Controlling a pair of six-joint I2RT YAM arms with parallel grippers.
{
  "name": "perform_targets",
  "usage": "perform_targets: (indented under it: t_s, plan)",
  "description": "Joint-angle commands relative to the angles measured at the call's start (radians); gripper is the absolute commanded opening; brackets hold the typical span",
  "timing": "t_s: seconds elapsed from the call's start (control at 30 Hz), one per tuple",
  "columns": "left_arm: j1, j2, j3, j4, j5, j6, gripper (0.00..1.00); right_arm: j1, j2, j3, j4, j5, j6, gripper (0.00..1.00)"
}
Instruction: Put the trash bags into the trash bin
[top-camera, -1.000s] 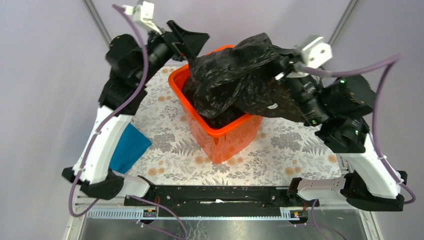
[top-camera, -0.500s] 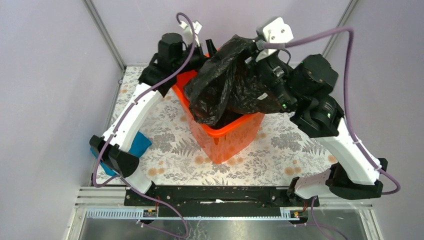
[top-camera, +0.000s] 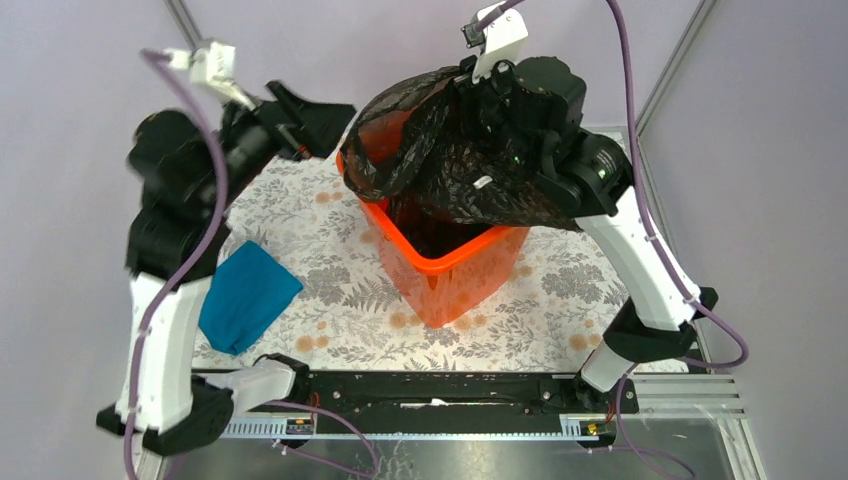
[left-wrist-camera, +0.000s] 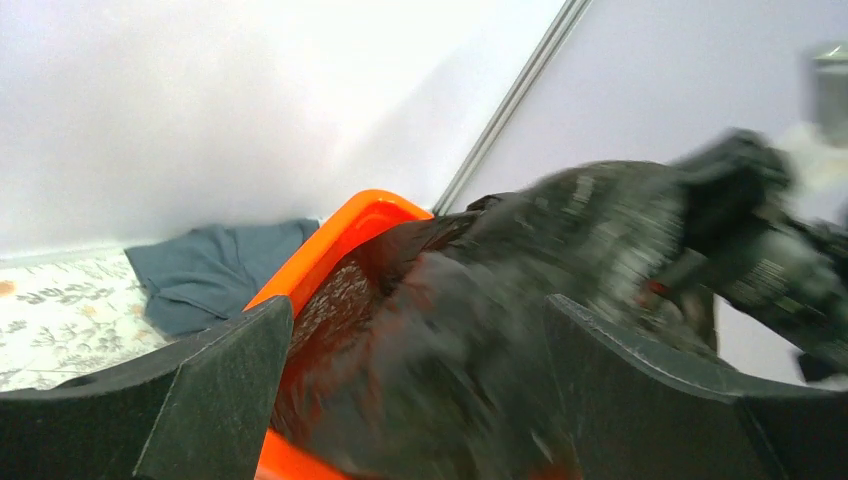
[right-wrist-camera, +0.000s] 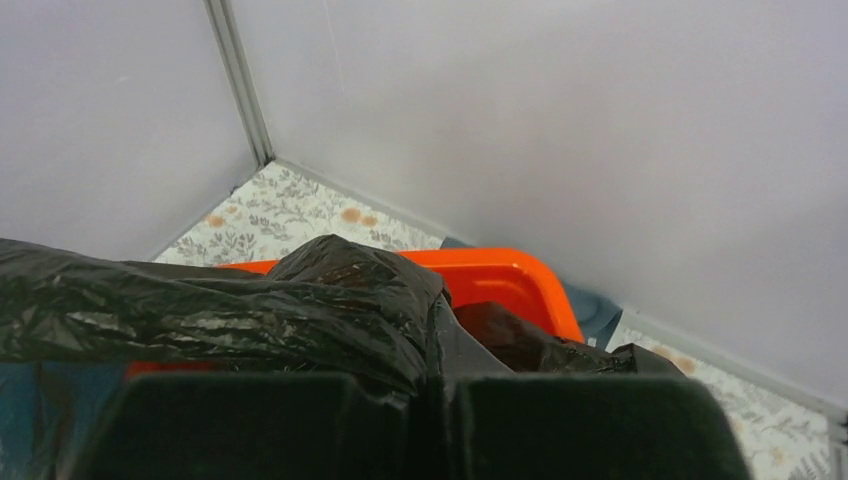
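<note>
Top external: bag hangs partly inside the bin, its bulk bunched over the far rim.
Right gripper: clenched on the bag, above the bin's far side.
Left gripper: released, left of the bin.
Key relation: the bag's slack near-left edge faces the spread left jaws, so the left arm is nearer.

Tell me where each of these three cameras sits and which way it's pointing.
Top external: above and behind the bases, looking down on the table; the left arm and right arm flank the orange bin.
Left wrist: on the left arm, facing the bin; the open left gripper frames the trash bag.
Right wrist: facing the far corner; the shut right gripper pinches the bag.
Shared: both wrist views show bag and bin rim.
</note>
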Motion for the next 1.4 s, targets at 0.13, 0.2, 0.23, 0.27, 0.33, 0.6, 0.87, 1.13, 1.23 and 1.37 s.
perform_targets:
  t_s: [0.13,0.2,0.23,0.27,0.33,0.6,0.87,1.13,1.23,1.37]
  plan:
    - [0.004,-0.213,-0.141,0.026,0.092,0.004,0.99,-0.100,0.109,0.145,-0.171,-0.155,0.234,0.00]
    - [0.003,-0.203,-0.198,0.057,0.186,-0.036,0.99,-0.109,0.102,0.119,-0.155,-0.206,0.261,0.00]
    - [0.003,-0.185,-0.222,0.054,0.209,-0.054,0.99,-0.113,0.097,0.104,-0.146,-0.232,0.276,0.00]
    - [0.004,-0.167,-0.228,0.040,0.206,-0.074,0.99,-0.117,0.091,0.092,-0.139,-0.252,0.287,0.00]
    - [0.004,-0.138,-0.236,0.016,0.183,-0.086,0.99,-0.120,0.084,0.077,-0.137,-0.274,0.289,0.00]
    - [0.004,-0.141,-0.293,0.011,-0.031,-0.054,0.97,-0.121,-0.062,-0.109,-0.035,-0.348,0.242,0.00]
    - [0.004,-0.154,-0.298,-0.005,-0.114,-0.049,0.99,-0.120,-0.169,-0.260,0.057,-0.429,0.219,0.00]
    - [0.004,-0.120,-0.290,0.063,0.042,-0.068,0.31,-0.120,-0.209,-0.345,0.096,-0.494,0.200,0.05]
    - [0.004,-0.108,-0.240,0.020,-0.024,-0.024,0.06,-0.120,-0.247,-0.384,0.077,-0.484,0.162,0.22]
    - [0.004,-0.093,-0.175,-0.046,-0.083,0.040,0.00,-0.121,-0.329,-0.454,0.052,-0.473,0.092,0.62]
